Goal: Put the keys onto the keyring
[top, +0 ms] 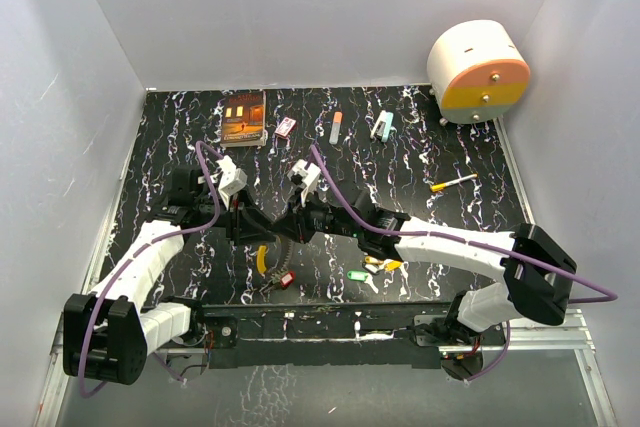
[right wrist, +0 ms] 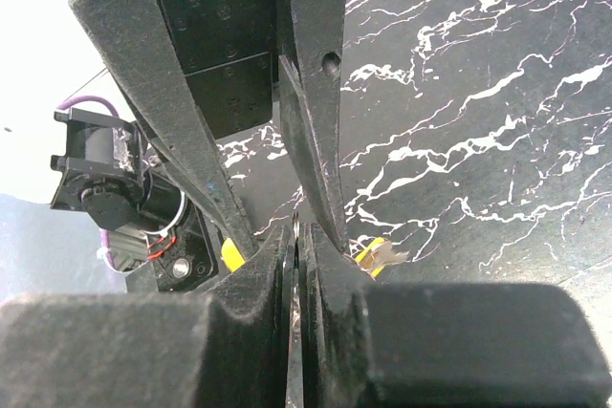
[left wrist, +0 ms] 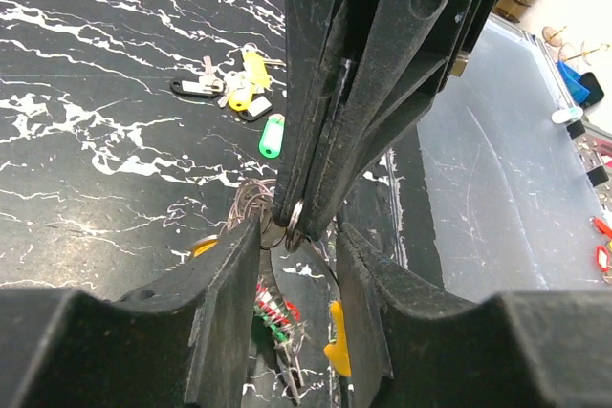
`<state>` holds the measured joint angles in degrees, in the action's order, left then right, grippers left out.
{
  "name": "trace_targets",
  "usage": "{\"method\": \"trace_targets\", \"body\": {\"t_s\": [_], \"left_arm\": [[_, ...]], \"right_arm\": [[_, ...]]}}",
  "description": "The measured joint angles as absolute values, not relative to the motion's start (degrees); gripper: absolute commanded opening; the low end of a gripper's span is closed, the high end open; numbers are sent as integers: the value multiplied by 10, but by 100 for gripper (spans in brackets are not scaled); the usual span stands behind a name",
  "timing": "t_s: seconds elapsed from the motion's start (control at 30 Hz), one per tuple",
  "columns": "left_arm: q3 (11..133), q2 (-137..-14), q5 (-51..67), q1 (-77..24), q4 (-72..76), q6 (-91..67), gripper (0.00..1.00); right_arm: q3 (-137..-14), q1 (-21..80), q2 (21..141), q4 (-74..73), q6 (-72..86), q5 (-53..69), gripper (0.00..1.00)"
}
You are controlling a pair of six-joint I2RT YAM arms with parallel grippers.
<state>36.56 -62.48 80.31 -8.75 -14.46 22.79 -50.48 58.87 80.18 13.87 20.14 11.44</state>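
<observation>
My right gripper (top: 283, 231) is shut edge-on on the thin silvery keyring (right wrist: 296, 232), held above the table's near middle. My left gripper (top: 252, 224) faces it, open, with its fingers (left wrist: 229, 284) either side of the right gripper's tips and the keyring (left wrist: 295, 222). Wire loops (left wrist: 251, 204) show beside the ring. A yellow key (top: 262, 259) and a red one (top: 285, 280) hang below the grippers. In the left wrist view a yellow key (left wrist: 337, 339) and a red-green piece (left wrist: 273, 312) dangle between my fingers. More loose keys (top: 378, 267), one with a green head (top: 357, 274), lie on the table to the right.
A book (top: 244, 117), three small items (top: 335, 127) and a yellow pen (top: 453, 183) lie further back. A white cabinet with coloured drawers stands at the back right. A metal rail (top: 520, 332) runs along the near edge.
</observation>
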Motion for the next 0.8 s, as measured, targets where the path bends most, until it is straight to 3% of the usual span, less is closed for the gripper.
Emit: {"method": "trace_targets", "body": {"t_s": [0.6,0.8], "left_arm": [[382,-625,801,-89,-181,279,11],[382,-625,814,-89,-203,316,26]], "right_arm": [[-503,588,769,133,213,115,7],[-501,588,765,134,222,119,8]]}}
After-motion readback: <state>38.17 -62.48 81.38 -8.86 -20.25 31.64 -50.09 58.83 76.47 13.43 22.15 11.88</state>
